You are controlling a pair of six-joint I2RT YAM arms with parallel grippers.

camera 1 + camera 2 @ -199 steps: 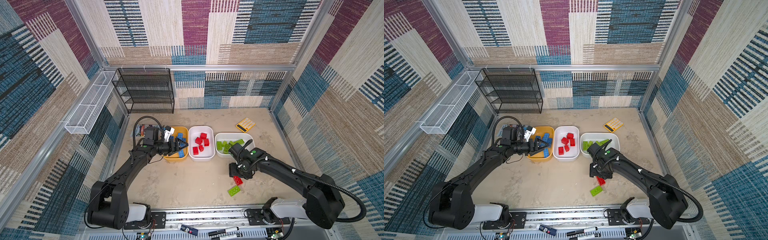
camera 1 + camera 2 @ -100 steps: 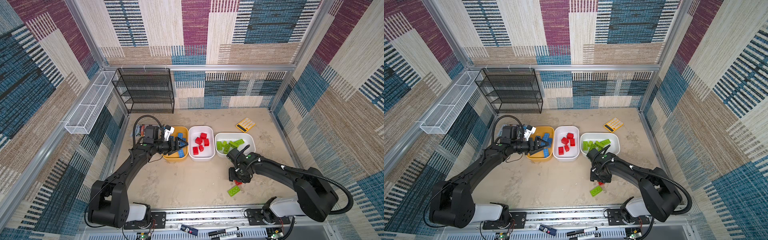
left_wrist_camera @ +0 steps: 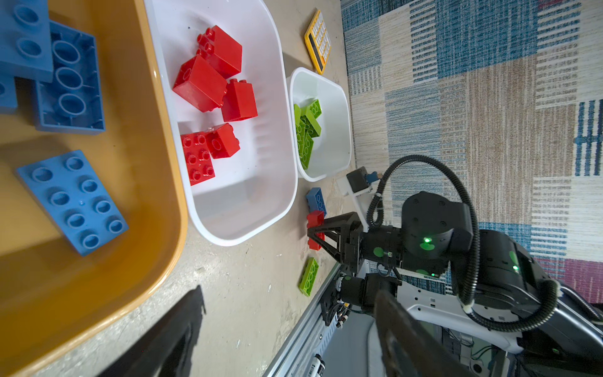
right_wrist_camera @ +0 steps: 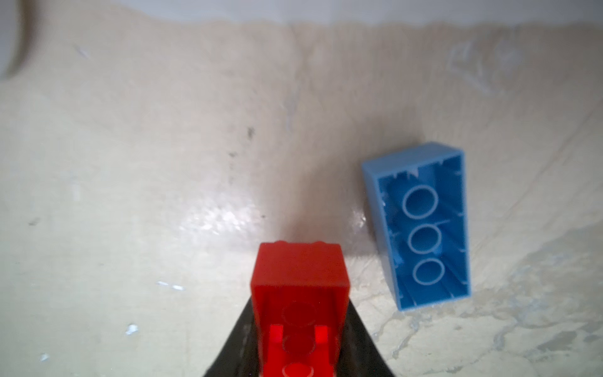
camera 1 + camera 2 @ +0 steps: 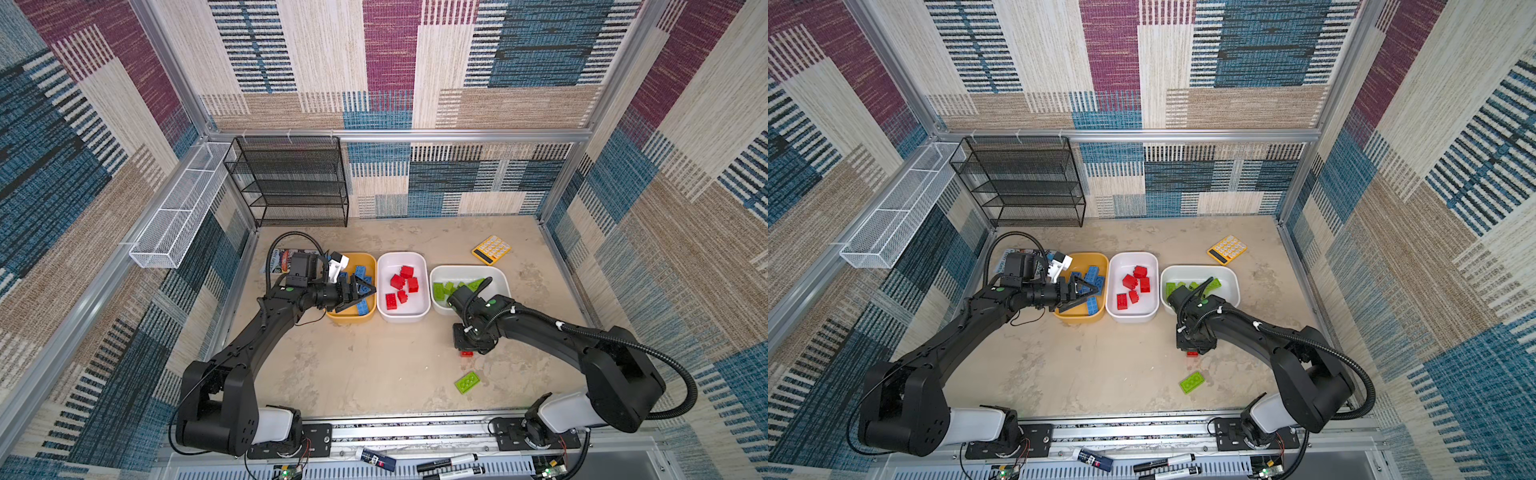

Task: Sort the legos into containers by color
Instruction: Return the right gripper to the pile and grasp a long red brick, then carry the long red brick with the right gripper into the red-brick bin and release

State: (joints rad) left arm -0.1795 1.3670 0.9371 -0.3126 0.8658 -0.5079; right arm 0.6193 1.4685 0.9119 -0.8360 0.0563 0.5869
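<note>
Right gripper (image 4: 300, 326): black jaws clamped on a small red studded plastic brick (image 4: 299, 280), low at the tabletop (image 5: 374, 365) centre, in front of the white plastic tub of lime green bricks (image 5: 500, 279).
Left gripper (image 5: 365, 293): jaws spread wide, empty, above the mustard yellow plastic tub of blue bricks (image 5: 351, 320) near the left edge.
Middle: white plastic tub of red bricks (image 5: 402, 319).
Loose: blue plastic brick (image 4: 421, 228) just beside the red one; lime green plastic brick (image 5: 467, 381) nearer the front edge.

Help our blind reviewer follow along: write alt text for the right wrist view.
The right pincer grips a red brick, hollow underside facing the camera. A blue brick lies apart from it on the beige table, hollow side showing too.
</note>
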